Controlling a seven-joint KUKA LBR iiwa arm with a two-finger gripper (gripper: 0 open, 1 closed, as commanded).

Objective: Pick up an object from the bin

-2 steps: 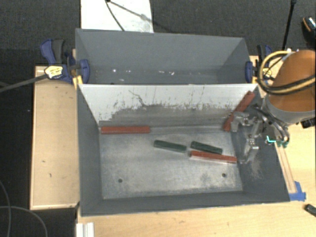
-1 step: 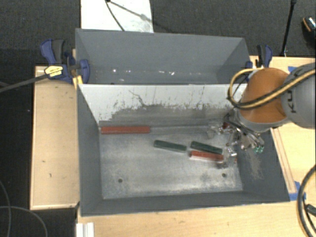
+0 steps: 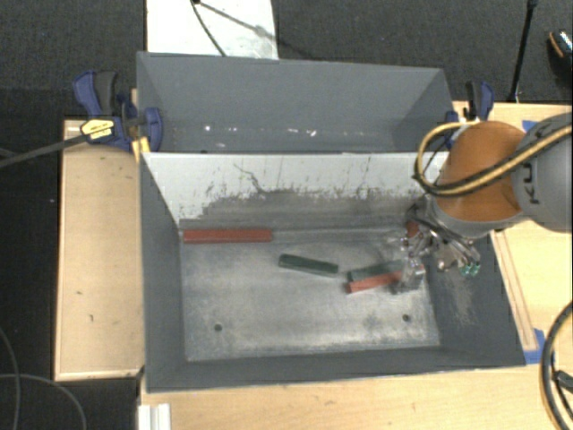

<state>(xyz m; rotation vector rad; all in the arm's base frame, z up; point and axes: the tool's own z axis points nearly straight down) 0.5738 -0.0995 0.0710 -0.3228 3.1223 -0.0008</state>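
My gripper (image 3: 410, 271) reaches down at the right side of the bin floor, its fingertips at the right end of a short red-brown bar (image 3: 372, 282) that lies flat there. Whether the bar sits between the fingers is hidden by the gripper body. A dark green bar (image 3: 308, 264) lies just left of it, near the middle of the floor. A long red-brown stick (image 3: 227, 236) rests along the foot of the back wall at the left.
The arm with its orange cover and cables comes in over the bin's right wall. The bin's sloped walls rise close to the gripper on the right and behind it.
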